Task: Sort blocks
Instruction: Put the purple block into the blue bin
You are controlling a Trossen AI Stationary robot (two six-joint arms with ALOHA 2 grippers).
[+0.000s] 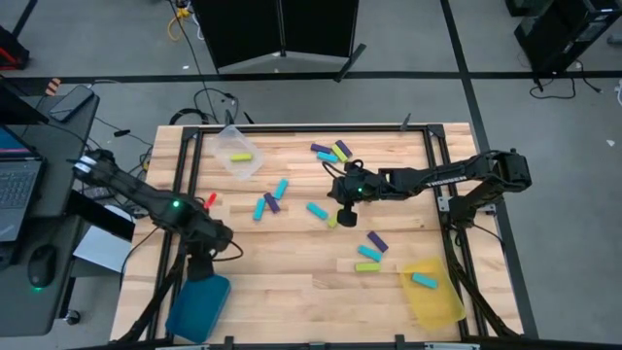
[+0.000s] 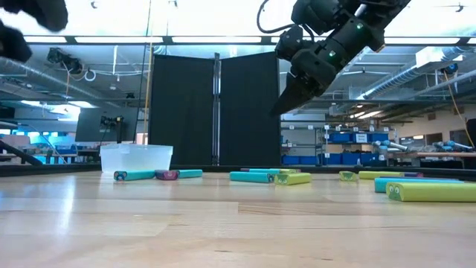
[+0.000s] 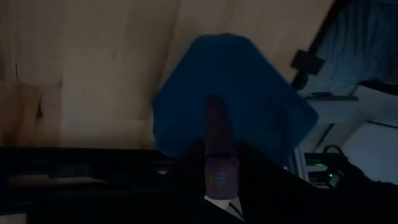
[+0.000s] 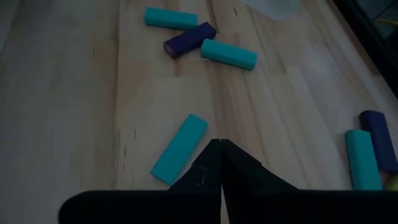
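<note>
My left gripper [image 1: 222, 236] is near the table's near-left corner, shut on a purple block [image 3: 217, 124] above the teal tray [image 3: 249, 81], which sits at the near-left edge [image 1: 199, 303]. My right gripper [image 1: 344, 210] hangs shut and empty above mid-table [image 2: 286, 100], its tips [image 4: 221, 155] beside a cyan block [image 4: 180, 149] lying flat. More cyan, purple and yellow-green blocks lie flat around it [image 1: 271, 202] [image 1: 369, 255] [image 1: 330, 151]. One yellow-green block lies in the clear tray [image 1: 238, 151], and one cyan block in the yellow tray [image 1: 432, 292]. My left gripper pinches the purple block between its two fingers at the block's near end [image 3: 217, 171]. The block lies along the fingers and sticks out past their tips. It is lifted clear, over the teal tray.
Dark frame rails [image 1: 180, 165] run along the table's left and right sides. A laptop and a mouse [image 1: 41, 264] sit on a desk left of the table. Bare wood lies between the teal tray and the yellow tray along the near edge [image 1: 311, 292].
</note>
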